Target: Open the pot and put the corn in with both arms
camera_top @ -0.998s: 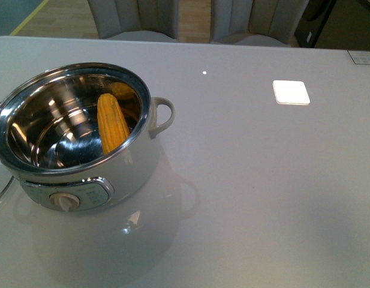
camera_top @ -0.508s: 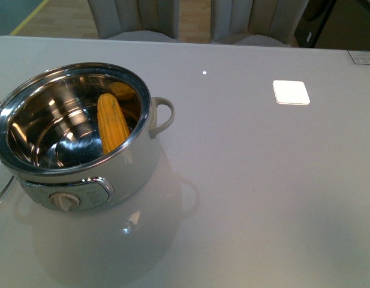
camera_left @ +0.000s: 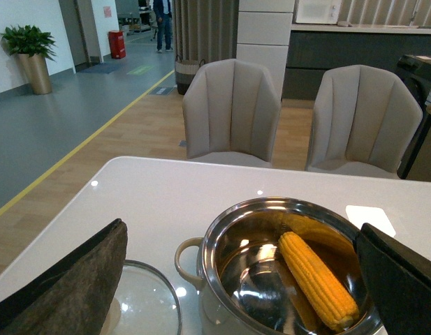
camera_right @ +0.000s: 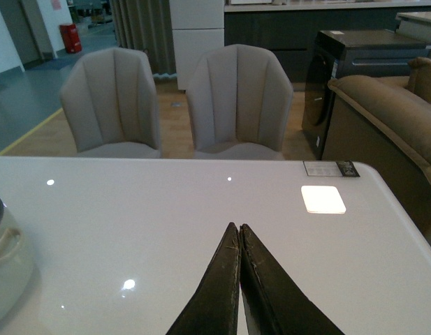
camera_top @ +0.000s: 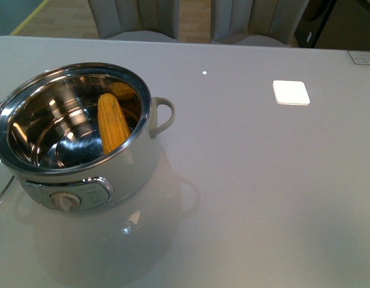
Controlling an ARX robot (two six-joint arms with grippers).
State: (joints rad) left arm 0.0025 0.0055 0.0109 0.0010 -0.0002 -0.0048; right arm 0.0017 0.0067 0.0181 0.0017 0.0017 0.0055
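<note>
The cream-white pot [camera_top: 134, 165] stands open at the table's left, dial panel facing me, loop handle [camera_top: 162, 117] to its right. The yellow corn [camera_top: 113, 123] lies inside, leaning on the steel bowl's wall. It also shows in the left wrist view [camera_left: 318, 280] inside the pot [camera_left: 222, 241]. The glass lid [camera_left: 149, 307] lies flat on the table beside the pot; its rim shows at the front view's left edge [camera_top: 0, 192]. My left gripper [camera_left: 243, 276] is open and empty, its fingers wide apart, above and back from the pot. My right gripper [camera_right: 239, 227] is shut and empty over bare table. Neither arm shows in the front view.
A white square pad [camera_top: 291, 92] lies on the table at the far right, also in the right wrist view [camera_right: 323, 199]. Two grey chairs [camera_left: 231, 112] stand behind the table's far edge. A sofa [camera_right: 390, 132] is off to the right.
</note>
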